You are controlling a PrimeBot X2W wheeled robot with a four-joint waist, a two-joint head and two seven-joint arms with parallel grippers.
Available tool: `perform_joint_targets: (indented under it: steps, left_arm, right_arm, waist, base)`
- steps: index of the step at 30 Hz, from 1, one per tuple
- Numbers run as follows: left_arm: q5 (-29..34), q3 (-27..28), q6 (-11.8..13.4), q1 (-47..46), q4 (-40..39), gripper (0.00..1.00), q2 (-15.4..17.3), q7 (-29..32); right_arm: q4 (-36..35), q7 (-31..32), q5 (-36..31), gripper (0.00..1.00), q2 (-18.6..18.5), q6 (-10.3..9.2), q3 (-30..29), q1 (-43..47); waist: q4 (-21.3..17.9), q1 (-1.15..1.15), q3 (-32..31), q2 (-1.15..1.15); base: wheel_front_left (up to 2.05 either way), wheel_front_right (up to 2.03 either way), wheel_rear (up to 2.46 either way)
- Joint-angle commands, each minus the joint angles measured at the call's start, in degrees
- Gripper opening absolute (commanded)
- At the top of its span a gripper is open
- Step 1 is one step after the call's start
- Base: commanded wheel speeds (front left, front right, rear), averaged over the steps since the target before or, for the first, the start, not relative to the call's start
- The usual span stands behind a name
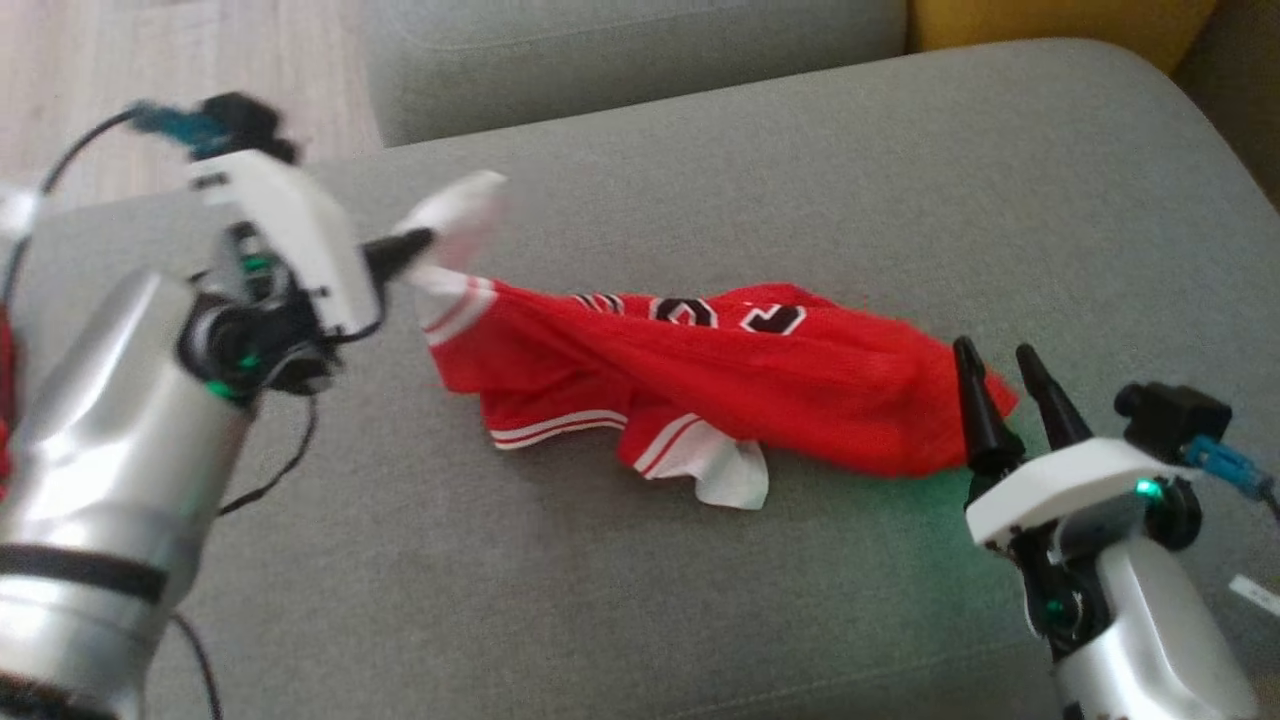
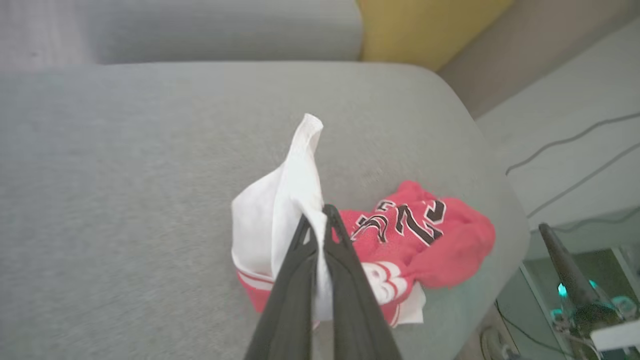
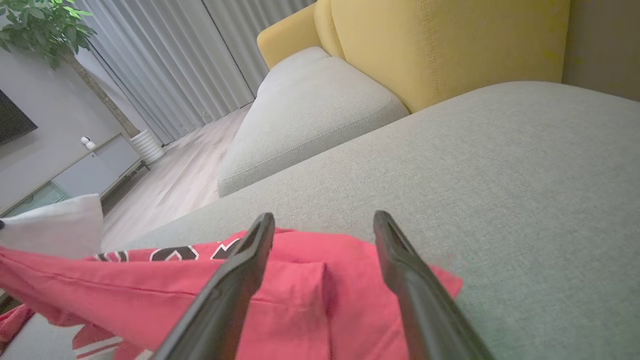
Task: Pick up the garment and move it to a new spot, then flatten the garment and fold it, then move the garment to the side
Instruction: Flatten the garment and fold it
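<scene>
While the left hand (image 2: 317,216) pinches one red garment (image 1: 720,380), the right hand (image 1: 995,350) gapes.

- Head view: soft, even daylight, moderately bright; no hard shadows, only a faint dark rim under the garment (image 1: 720,390) on the grey cushion (image 1: 800,180).
- Head view, left side: the left gripper (image 1: 420,242) and the white cloth corner at its tip are smeared by motion blur; the silver forearm (image 1: 110,440) carries broad, dull highlights.
- Head view, lower right: a green indicator light (image 1: 1143,488) tints the cushion beside it green.
- Left wrist view: hazy, washed out, low in contrast; the near fingers (image 2: 295,300) are soft; the cushion's edge bows with wide-angle distortion.
- Right wrist view: brightest and crispest; pale light comes through the curtains (image 3: 165,65); the fingers (image 3: 235,285) of the right gripper (image 3: 324,217) are slightly out of focus.
</scene>
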Motion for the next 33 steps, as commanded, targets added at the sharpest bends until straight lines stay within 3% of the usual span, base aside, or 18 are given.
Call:
perform_joint_targets:
  steps: [1, 4, 9, 16, 17, 18, 19, 23, 28, 31, 33]
  left_arm:
    - [0.18, 3.74, 0.82, -0.45, -2.14, 0.00, 3.69, -2.60]
    - [-0.35, 5.53, 2.14, 3.45, -4.26, 0.00, 4.64, -6.36]
    - [-2.05, 10.06, 7.04, 17.55, -12.53, 0.00, 5.94, -16.23]
    - [-2.04, 13.21, 14.24, 35.20, -21.12, 0.00, 3.65, -28.17]
    - [-1.83, 13.16, 15.02, 36.61, -21.88, 0.32, 3.33, -28.93]
    - [-1.91, 13.33, 15.52, 37.73, -22.58, 0.83, 2.85, -29.76]
    - [-2.09, 13.59, 15.89, 38.58, -23.17, 1.00, 2.38, -30.51]
    - [-1.12, 14.28, 17.03, 40.16, -26.31, 1.00, 2.82, -32.74]
    - [3.82, 14.56, 18.40, 38.63, -32.86, 1.00, 8.61, -33.53]
    - [6.92, 12.30, 17.17, 36.08, -34.73, 1.00, 12.71, -30.28]
    - [7.13, 10.55, 14.97, 33.19, -34.79, 1.00, 14.37, -26.41]
  right_arm:
    - [-2.31, -0.15, -0.46, 1.00, 0.54, -0.04, 1.00, -0.38]
    - [-2.62, -0.23, -0.47, 1.00, 0.44, -0.04, 0.50, 0.45]
    - [-3.34, -0.05, -0.63, 1.00, 0.26, -0.04, -0.99, 2.49]
    - [-4.82, 0.98, -1.24, 1.00, -0.02, -0.04, -2.38, 3.50]
    - [-5.05, 1.22, -1.35, 1.00, -0.10, -0.04, -2.45, 3.53]
    - [-5.24, 1.46, -1.48, 1.00, -0.17, -0.04, -2.49, 3.58]
    - [-5.45, 1.68, -1.58, 1.00, -0.21, -0.04, -2.54, 3.62]
    - [-6.09, 2.38, -1.88, 1.00, -0.29, -0.04, -2.51, 3.72]
    - [-6.59, 2.40, -1.89, 1.00, 0.05, -0.04, -2.69, 4.47]
    - [-6.72, 2.06, -1.66, 1.00, 0.44, -0.04, -2.78, 4.62]
    - [-6.74, 1.91, -1.62, 1.00, 0.60, -0.04, -2.74, 4.57]
  waist:
    - [0.44, 0.00, -0.54, 0.00]
    - [0.97, 0.00, -0.72, 0.00]
    - [2.53, 0.00, -0.53, 0.00]
    - [5.10, 0.00, 0.27, 0.00]
    - [5.44, 0.00, 0.28, 0.00]
    - [5.73, 0.00, 0.24, 0.00]
    - [5.99, 0.00, 0.17, 0.00]
    - [6.50, 0.00, -0.13, 0.00]
    - [6.57, 0.00, -0.47, 0.00]
    - [6.18, 0.00, -0.13, 0.00]
    - [5.95, 0.00, 0.20, 0.00]
  base:
    - [0.00, 0.00, 0.00]
    - [0.00, 0.00, 0.00]
    - [0.00, 0.00, 0.00]
    - [0.00, 0.00, 0.00]
    - [0.00, 0.00, 0.00]
    - [0.00, 0.00, 0.00]
    - [0.00, 0.00, 0.00]
    - [0.00, 0.00, 0.00]
    - [0.00, 0.00, 0.00]
    - [0.00, 0.00, 0.00]
    - [0.00, 0.00, 0.00]
